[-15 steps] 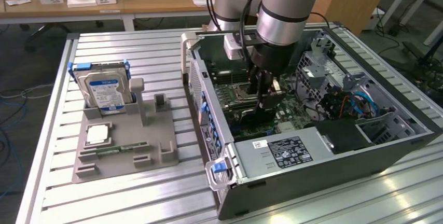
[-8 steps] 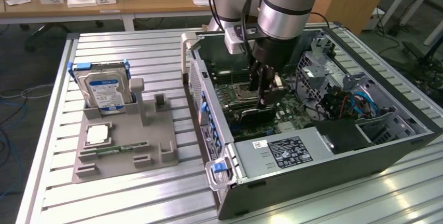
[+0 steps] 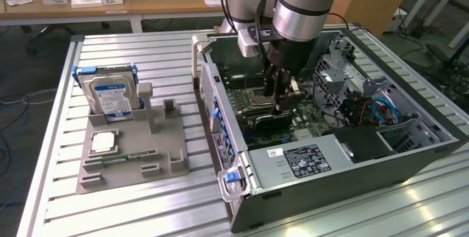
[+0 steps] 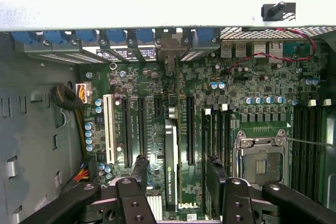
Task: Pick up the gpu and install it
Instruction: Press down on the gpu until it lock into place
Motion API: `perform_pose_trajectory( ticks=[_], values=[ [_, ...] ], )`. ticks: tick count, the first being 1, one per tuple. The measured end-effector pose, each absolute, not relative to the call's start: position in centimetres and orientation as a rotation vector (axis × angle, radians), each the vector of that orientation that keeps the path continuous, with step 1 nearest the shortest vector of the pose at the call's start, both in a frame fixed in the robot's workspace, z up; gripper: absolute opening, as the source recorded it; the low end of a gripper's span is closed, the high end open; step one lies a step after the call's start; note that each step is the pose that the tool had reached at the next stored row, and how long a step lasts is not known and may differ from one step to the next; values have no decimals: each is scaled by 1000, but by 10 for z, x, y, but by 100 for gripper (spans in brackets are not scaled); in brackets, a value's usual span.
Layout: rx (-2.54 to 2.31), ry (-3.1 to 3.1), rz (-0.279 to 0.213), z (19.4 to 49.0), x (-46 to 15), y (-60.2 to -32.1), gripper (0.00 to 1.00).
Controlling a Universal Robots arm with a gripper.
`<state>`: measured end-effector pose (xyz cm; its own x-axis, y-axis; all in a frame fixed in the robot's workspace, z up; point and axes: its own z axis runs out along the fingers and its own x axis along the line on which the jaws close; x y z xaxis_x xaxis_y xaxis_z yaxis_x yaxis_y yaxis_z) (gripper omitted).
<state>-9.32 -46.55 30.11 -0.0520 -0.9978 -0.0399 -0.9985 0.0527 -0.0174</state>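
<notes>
silver arm reaches straight down into the computer case (image 3: 410,154), gripper (image 4: 178,174) spread wide astride the seated gpu (image 4: 171,166).

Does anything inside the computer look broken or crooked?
Nothing stands out. The gpu stands straight in its slot on the motherboard, in line with the other slots. The gripper is open, one finger on each side of the card. No loose or damaged parts are visible.

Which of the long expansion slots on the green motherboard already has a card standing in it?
The slot between the tool's open fingers: a thin dark gpu card stands edge-up there. The white slot and the black slots beside it are bare.
</notes>
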Motion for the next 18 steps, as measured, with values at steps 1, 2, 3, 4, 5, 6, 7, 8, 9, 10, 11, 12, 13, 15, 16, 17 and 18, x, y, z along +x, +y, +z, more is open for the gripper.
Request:
perform_pose_trajectory(
  ticks=[1, 2, 3, 4, 5, 6, 7, 8, 9, 10, 11, 12, 13, 15, 16, 17, 18],
  values=[
    [-2134, 2249, 23, 301, -93, -465, 58],
    [-2134, 2249, 23, 301, -93, -465, 58],
    [-2134, 2249, 23, 301, -93, -465, 58],
    [-2134, 2249, 23, 301, -93, -465, 58],
    [-2134, 2249, 23, 301, -93, -465, 58],
    [-2134, 2249, 23, 301, -93, -465, 58],
    [-2134, 2249, 23, 301, -93, -465, 56],
    [-2134, 2249, 23, 301, -93, -465, 50],
    [-2134, 2249, 23, 301, -93, -465, 50],
    [-2134, 2249, 23, 301, -93, -466, 44],
    [-2134, 2249, 23, 301, -93, -465, 38],
    [-2134, 2249, 23, 301, -93, -466, 38],
    [-2134, 2249, 23, 301, -93, -466, 32],
    [-2134, 2249, 23, 301, -93, -465, 26],
    [-2134, 2249, 23, 301, -93, -466, 20],
    [-2134, 2249, 23, 301, -93, -465, 15],
    [-2134, 2249, 23, 301, -93, -465, 11]
  ],
)
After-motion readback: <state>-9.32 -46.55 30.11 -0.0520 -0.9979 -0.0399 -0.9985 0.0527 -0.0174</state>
